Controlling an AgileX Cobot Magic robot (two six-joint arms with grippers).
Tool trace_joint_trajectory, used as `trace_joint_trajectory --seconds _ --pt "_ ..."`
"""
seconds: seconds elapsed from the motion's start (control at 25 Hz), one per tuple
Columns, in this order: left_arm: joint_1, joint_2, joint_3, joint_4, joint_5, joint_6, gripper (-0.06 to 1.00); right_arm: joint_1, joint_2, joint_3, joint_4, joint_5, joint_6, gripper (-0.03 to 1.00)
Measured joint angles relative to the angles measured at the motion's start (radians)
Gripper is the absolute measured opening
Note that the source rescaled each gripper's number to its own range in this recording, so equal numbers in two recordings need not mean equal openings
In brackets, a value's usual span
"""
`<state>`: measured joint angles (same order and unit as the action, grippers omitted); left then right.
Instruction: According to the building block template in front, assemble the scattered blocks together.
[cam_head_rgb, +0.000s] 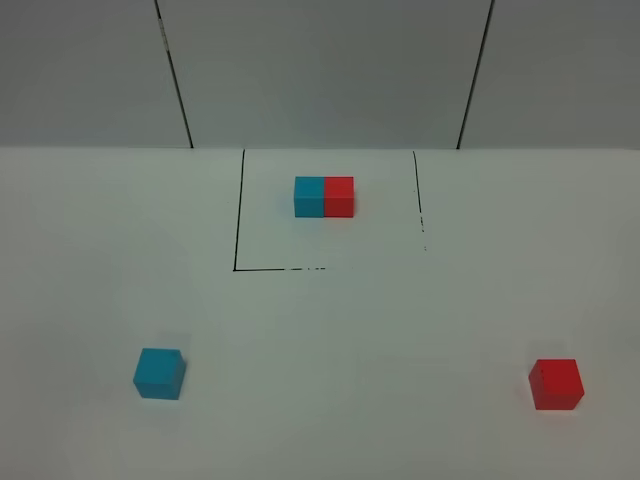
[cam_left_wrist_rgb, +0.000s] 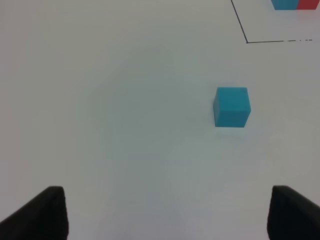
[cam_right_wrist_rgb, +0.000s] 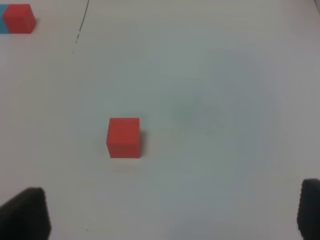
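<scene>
Apart, empty: left gripper, right gripper. Lower left cyan cube, lower right red cube; off-centre descent could knock either askew.

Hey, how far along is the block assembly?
Done: nothing joined yet. The template sits inside the marked outline; the cyan block and red block lie far apart. In hand: nothing; the left claw and right claw are open, empty, each facing its block. Left: grasp both and join them, cyan left, red right.
</scene>
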<state>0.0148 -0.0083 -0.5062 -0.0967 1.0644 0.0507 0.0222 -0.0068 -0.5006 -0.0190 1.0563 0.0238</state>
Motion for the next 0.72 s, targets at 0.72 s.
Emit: trace_joint_trajectory --seconds 0.72 --pt "0.0 0.0 0.0 0.0 0.0 0.0 0.69 0.0 0.0 0.0 0.0 0.0 0.0 1.0"
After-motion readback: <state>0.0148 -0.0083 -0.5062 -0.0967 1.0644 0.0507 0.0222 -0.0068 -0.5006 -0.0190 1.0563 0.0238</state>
